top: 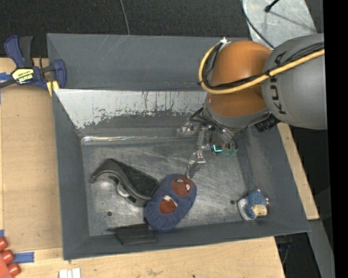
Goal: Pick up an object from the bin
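Gripper (197, 159) hangs low in the bin (69, 169) under the orange wrist cover (234, 75); whether it is spread or closed I cannot tell. A round blue plush with red patches (170, 202) lies just below-left of its tip. A dark grey curved piece (125, 178) lies against the plush's left side. A small blue-and-yellow thing (254, 206) sits well apart, lower right.

Lower left of the gripper (196, 157), the blue plush toy (170, 205) hides one end of a dark curved thing (124, 175), kind unclear.
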You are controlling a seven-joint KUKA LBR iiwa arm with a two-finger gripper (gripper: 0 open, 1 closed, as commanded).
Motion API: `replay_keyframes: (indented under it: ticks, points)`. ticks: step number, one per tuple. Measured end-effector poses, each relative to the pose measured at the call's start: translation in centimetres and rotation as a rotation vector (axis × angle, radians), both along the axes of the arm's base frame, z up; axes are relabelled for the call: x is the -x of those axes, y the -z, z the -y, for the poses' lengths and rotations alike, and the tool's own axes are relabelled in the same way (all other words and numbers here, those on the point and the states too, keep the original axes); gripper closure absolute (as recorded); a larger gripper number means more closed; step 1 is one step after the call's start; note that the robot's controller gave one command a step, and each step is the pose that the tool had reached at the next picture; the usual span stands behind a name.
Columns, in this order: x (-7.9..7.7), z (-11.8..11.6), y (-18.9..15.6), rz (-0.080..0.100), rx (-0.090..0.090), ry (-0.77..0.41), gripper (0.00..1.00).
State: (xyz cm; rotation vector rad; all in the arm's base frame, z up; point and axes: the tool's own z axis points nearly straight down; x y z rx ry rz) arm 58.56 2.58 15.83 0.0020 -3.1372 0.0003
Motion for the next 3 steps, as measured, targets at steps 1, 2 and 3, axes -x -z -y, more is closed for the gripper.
replay_keyframes:
  ticks: [1,2,3]
  points:
    - [6.1,-1.1,7.4,0.026,0.001,-0.106,0.0]
    - [6.2,-1.2,7.4,0.024,-0.001,-0.106,1.0]
    - [6.7,0.6,-8.2,0.016,0.001,-0.106,1.0]
